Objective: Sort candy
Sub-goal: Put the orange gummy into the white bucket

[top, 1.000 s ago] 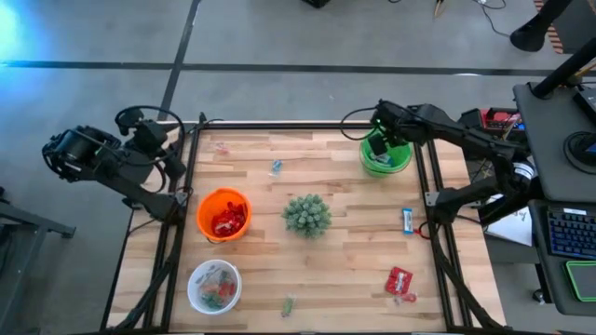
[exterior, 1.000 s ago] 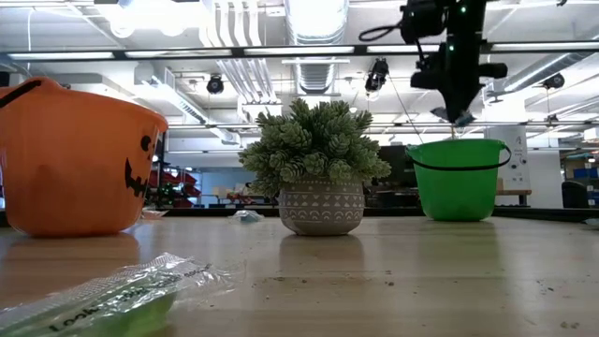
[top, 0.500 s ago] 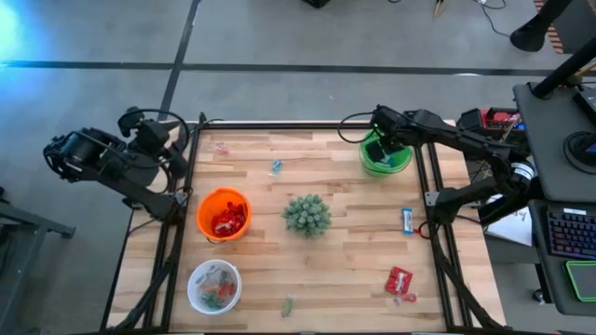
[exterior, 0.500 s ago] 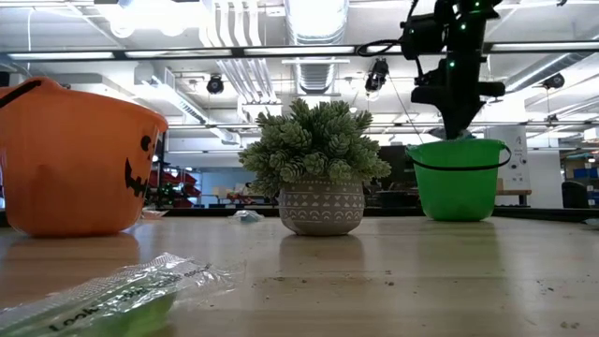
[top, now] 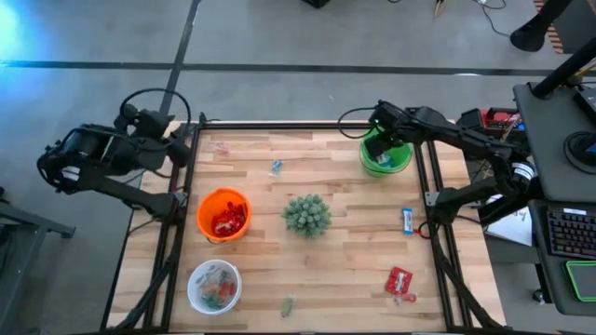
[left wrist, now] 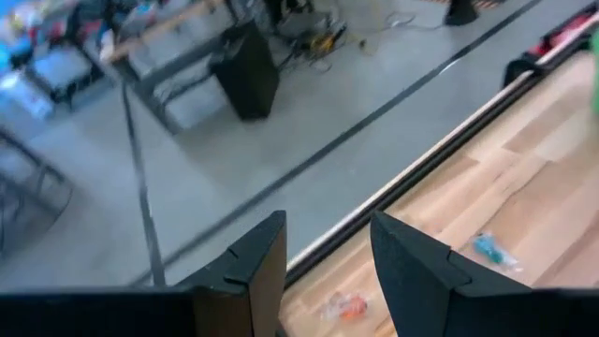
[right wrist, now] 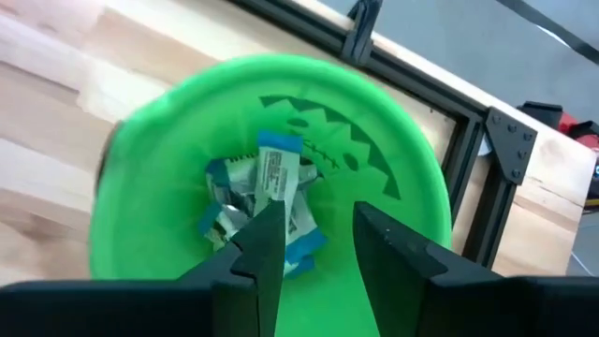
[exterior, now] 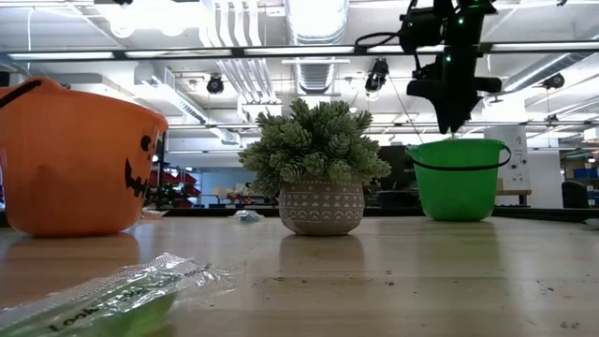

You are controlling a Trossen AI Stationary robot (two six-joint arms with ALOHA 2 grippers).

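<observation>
A few candy pieces lie loose on the wooden table. Near the front edge sit a small green packet and a red packet, flat and shiny. A blue-and-white bar lies by the right edge, its long side running front to back; I think it goes next, and the right arm is much nearer to it. The white bowl and orange bucket hold sweets beside the spiky plant. At the far right corner, the right gripper hangs over the smooth round green bucket, fingers apart, holding nothing; crinkly blue-and-white bars lie inside. The left gripper waits off the far left corner, fingers apart and empty.
</observation>
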